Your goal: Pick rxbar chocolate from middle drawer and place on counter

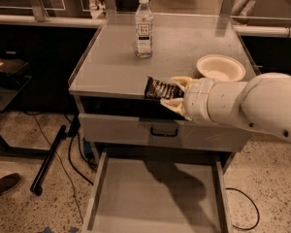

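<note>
My gripper [173, 93] is shut on the rxbar chocolate [159, 88], a flat dark-wrapped bar with pale lettering. It holds the bar level, at the counter's front edge, its left end just over the grey counter [111, 67]. The thick white arm [242, 103] comes in from the right. The middle drawer [155, 198] is pulled out below, wide and grey with a bare floor, in the arm's shadow.
A clear labelled bottle [144, 27] stands at the back middle of the counter. A pale round bowl [220, 68] sits on its right side, just behind the arm. A shut drawer front with a dark curved handle [164, 131] is under the counter. Cables and a shoe lie on the floor at left.
</note>
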You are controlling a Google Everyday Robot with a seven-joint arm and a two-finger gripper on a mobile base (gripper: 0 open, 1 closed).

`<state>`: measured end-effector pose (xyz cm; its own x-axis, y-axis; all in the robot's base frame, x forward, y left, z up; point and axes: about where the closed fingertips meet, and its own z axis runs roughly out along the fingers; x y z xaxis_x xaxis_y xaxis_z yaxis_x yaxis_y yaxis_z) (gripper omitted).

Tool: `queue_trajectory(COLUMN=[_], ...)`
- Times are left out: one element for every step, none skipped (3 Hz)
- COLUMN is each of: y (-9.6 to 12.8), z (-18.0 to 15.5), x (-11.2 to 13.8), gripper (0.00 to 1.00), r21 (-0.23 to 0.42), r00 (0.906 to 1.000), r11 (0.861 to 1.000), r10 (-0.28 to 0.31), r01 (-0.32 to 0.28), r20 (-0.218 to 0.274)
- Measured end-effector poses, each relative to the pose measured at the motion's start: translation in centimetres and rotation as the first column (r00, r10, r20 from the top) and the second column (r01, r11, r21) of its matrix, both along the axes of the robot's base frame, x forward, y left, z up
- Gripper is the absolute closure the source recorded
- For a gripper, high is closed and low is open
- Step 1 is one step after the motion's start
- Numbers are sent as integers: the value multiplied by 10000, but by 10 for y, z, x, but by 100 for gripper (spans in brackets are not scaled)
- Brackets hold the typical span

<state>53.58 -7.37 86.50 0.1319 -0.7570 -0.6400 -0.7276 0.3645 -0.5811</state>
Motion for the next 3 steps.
queue_trajectory(y=[6, 28, 51], z=[-16, -23, -16], x=[22, 68, 93], gripper=[100, 100, 100], r21=[384, 808, 693], r00=[9994, 9924, 9785], r11=[9991, 9919, 9813], r10=[210, 1036, 1856], r01=[-199, -981, -1797], r20=[-289, -658, -902])
